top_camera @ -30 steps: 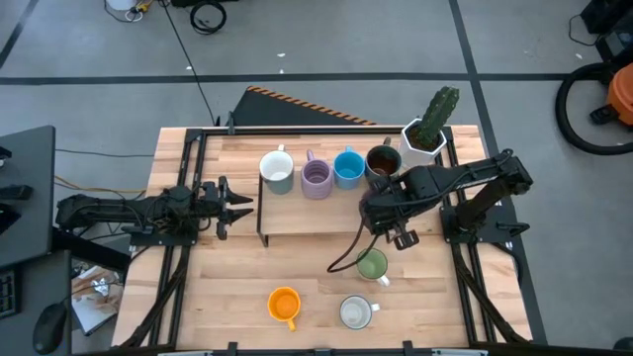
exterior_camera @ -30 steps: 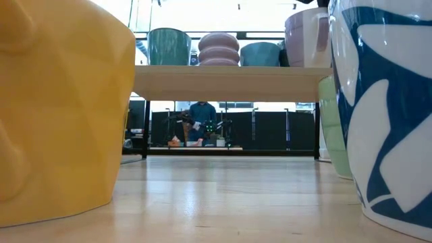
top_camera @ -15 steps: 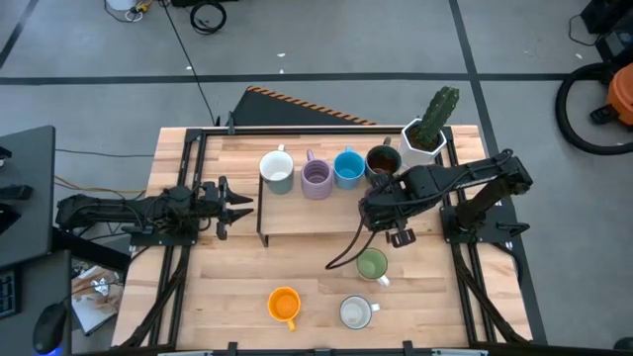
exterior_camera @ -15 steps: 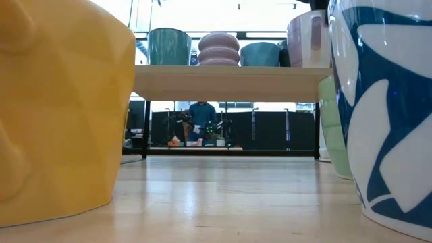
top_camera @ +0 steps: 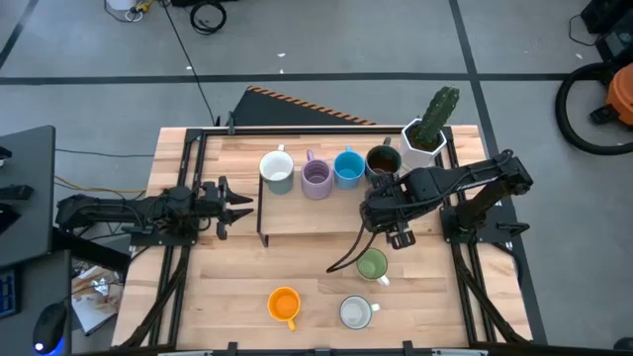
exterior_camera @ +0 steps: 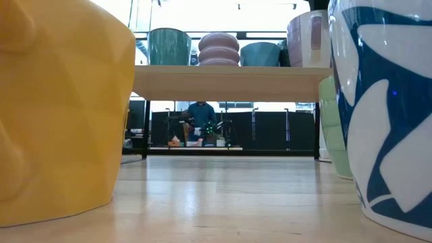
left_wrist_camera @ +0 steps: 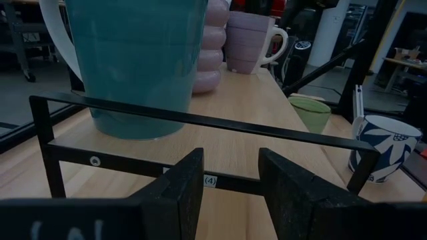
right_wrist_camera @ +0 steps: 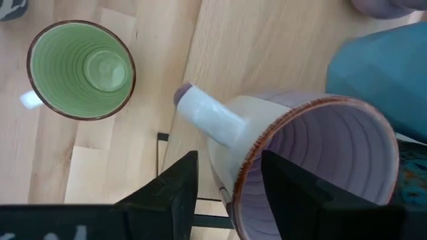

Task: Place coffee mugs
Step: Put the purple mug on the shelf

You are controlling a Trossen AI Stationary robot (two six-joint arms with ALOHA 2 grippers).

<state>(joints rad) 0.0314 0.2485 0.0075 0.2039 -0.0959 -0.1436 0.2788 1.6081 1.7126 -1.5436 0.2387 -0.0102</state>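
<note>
Pale wooden table, a black-framed shelf standing across its middle. On the shelf's right end a lavender mug with a brown-edged rim sits right under the right gripper. The fingers are spread to either side of its wall near the handle and don't appear to be pinching it. Along the back of the shelf stand a teal-and-white mug, a ribbed lavender mug, a blue mug and a dark brown mug.

This looks like the letting-go step. The next move calls for lifting clear without catching the handle, then going down for the green mug just in front of the shelf. An orange mug and a white patterned mug wait nearer the front edge.

The left gripper rests at the shelf's left end, fingers apart and empty. The only writing I can read is a small sticker on the frame bar, "(4)".
</note>
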